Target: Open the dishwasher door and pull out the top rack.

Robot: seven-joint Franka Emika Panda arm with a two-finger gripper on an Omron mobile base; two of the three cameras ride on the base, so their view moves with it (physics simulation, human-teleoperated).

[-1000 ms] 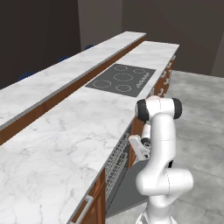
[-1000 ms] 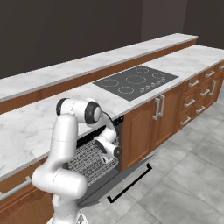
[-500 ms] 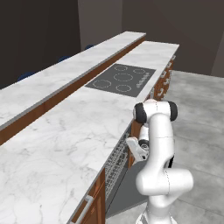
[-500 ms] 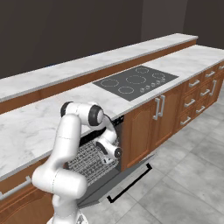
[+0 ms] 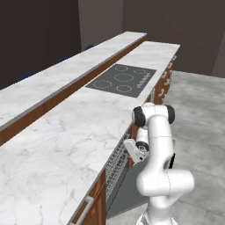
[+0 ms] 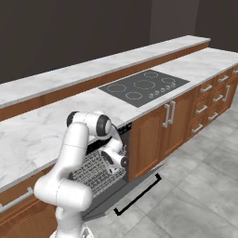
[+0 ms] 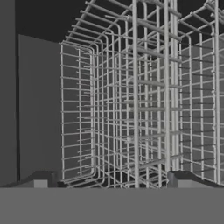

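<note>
base views: behind arm, left/right, share counter (image 5: pixel 66 145) | hand view: close on top rack (image 7: pixel 131 109)

The dishwasher door (image 6: pixel 139 183) lies folded down over the grey floor (image 6: pixel 195 195), so the cavity stands open from the front. The marble table (image 5: pixel 66 145) overhangs it from above. The top rack (image 6: pixel 95 169) fills the opening with wire. In the hand view its close grid (image 7: pixel 140 105) crosses the path just ahead of the fingers (image 7: pixel 181 179); a dark gap runs along its left. The wooden cabinet (image 6: pixel 153 135) bounds the opening's right side.
</note>
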